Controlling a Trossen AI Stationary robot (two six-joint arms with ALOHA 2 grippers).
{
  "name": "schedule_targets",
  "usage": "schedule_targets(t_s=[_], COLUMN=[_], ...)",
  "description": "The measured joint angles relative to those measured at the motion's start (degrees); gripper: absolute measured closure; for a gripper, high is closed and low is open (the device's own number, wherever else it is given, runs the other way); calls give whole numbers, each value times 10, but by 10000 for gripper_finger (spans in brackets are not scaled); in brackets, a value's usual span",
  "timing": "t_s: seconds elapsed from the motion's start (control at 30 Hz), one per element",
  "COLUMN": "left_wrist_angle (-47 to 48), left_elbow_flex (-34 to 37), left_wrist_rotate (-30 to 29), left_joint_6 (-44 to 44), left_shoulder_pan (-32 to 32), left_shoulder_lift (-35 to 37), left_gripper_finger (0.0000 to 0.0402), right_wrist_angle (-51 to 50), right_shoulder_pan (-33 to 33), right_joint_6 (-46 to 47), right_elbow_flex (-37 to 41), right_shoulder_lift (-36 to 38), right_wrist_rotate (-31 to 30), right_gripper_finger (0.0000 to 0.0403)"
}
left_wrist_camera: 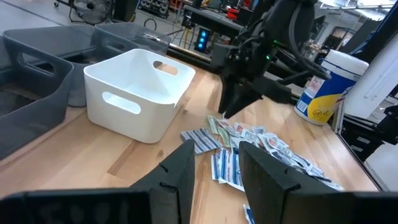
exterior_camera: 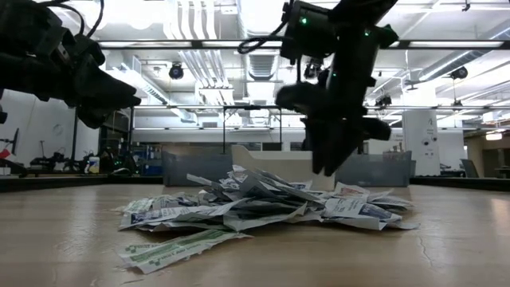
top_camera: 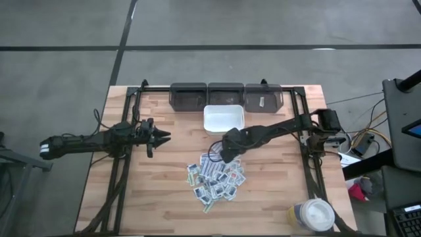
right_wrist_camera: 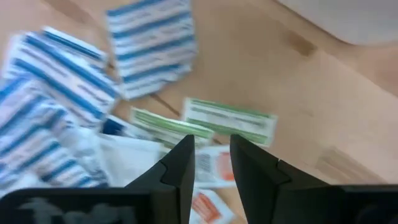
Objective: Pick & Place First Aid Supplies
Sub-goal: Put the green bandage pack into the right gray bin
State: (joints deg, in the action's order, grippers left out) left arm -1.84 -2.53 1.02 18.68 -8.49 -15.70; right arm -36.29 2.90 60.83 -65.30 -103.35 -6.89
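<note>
Right gripper (right_wrist_camera: 210,163), fingers narrowly parted and empty, hangs over the heap of small flat white-and-blue printed packets (top_camera: 216,179); a green-striped paper packet (right_wrist_camera: 229,120) lies crosswise just ahead. Left gripper (top_camera: 162,137) waits apart, parted.

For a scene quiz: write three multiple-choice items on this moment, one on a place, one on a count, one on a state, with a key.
1. Where does the right gripper hang?
A. Over the pile's edge nearest the tray
B. Inside a grey bin
C. Beside the jar

2. How many grey bins stand behind the white tray?
A. One
B. Three
C. Five

3. What does the tray hold?
A. A heap of packets
B. The jar
C. Nothing that shows

Key:
1 A: the high view has it over the packets, on their tray side; the right wrist view looks down on them.
2 B: three bins stand in a row along the far edge.
3 C: the left wrist view shows its inside bare; the packets lie on the table.

The left gripper waits apart.
</note>
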Motion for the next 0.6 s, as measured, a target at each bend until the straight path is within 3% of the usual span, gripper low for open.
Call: schedule_targets(t_s=[0.13, 0.6], left_wrist_angle=[3, 2], left_elbow_flex=[0, 0], left_wrist_rotate=[0, 0], left_joint_6=[0, 0], left_shoulder_pan=[0, 0], left_shoulder_lift=[0, 0], left_gripper_finger=[282, 282], right_wrist_angle=[-50, -25], right_shoulder_pan=[0, -20], right_joint_6=[20, 6], right_elbow_flex=[0, 6], right_shoulder_lift=[0, -27], right_wrist_rotate=[-6, -23], right_gripper_finger=[305, 256])
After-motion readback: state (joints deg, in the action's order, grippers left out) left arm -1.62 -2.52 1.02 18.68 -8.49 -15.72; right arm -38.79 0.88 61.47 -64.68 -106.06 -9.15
